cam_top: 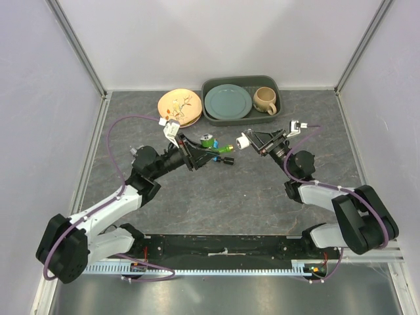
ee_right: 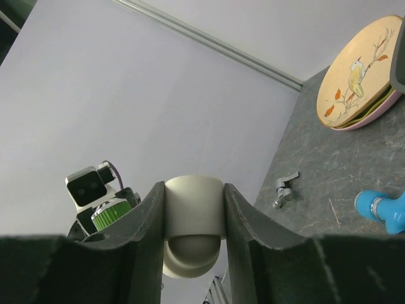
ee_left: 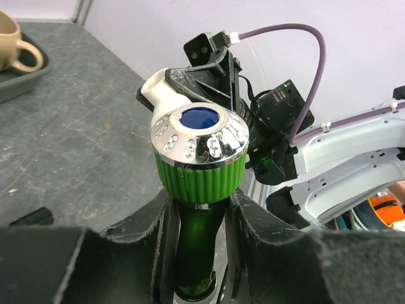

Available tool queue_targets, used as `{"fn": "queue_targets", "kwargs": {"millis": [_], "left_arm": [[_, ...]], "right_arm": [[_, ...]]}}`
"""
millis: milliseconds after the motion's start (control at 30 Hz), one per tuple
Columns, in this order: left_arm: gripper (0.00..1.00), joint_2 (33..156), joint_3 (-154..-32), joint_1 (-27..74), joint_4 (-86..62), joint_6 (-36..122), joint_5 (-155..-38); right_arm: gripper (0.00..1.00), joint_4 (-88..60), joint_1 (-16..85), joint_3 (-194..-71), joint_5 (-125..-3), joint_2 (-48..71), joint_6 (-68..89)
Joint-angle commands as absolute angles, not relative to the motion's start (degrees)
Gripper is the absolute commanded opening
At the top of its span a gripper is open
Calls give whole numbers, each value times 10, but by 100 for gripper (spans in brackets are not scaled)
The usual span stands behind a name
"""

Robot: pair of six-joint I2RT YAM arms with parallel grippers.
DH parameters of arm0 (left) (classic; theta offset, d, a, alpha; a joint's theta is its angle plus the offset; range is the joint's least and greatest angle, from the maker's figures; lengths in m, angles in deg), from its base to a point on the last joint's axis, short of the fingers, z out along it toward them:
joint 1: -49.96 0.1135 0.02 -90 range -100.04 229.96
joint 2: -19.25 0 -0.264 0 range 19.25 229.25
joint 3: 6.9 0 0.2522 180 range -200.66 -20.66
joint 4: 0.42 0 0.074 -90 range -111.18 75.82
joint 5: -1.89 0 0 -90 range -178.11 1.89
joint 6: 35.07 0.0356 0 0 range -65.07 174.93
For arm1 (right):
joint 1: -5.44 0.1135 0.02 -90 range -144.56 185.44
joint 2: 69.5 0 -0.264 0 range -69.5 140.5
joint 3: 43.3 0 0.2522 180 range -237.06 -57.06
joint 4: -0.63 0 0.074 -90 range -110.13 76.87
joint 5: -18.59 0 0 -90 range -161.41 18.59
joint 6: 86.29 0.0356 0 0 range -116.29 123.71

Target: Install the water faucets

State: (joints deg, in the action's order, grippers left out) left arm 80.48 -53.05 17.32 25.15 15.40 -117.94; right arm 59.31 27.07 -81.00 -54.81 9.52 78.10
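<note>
My left gripper (cam_top: 200, 152) is shut on the bright green faucet (cam_top: 208, 140) and holds it off the table. In the left wrist view the fingers (ee_left: 142, 247) clamp its dark green stem, and its ribbed green knob with a chrome cap and blue centre (ee_left: 199, 149) points up toward the camera. My right gripper (cam_top: 251, 140) is shut on a white elbow fitting (ee_right: 193, 218), which also shows in the left wrist view (ee_left: 166, 94) just behind the knob. The two parts are close, a small gap apart. The light blue faucet (ee_right: 387, 209) lies on the table.
A small grey metal piece (ee_right: 285, 188) lies on the table near the blue faucet. A bird-pattern plate (cam_top: 179, 105) sits at the back. A grey bin (cam_top: 241, 119) beside it holds a green plate (cam_top: 228, 102) and a beige mug (cam_top: 264, 100).
</note>
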Motion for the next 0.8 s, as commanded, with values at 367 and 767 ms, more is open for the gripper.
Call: {"fn": "queue_targets", "kwargs": {"millis": [367,767], "left_arm": [[2,860,-504,115,415,85,-1075],[2,889,-520,101,410,76,-1065]], "right_arm": [[0,875,272,-775,-567,18,803],[0,875,280,-777,-566,21,782]]}}
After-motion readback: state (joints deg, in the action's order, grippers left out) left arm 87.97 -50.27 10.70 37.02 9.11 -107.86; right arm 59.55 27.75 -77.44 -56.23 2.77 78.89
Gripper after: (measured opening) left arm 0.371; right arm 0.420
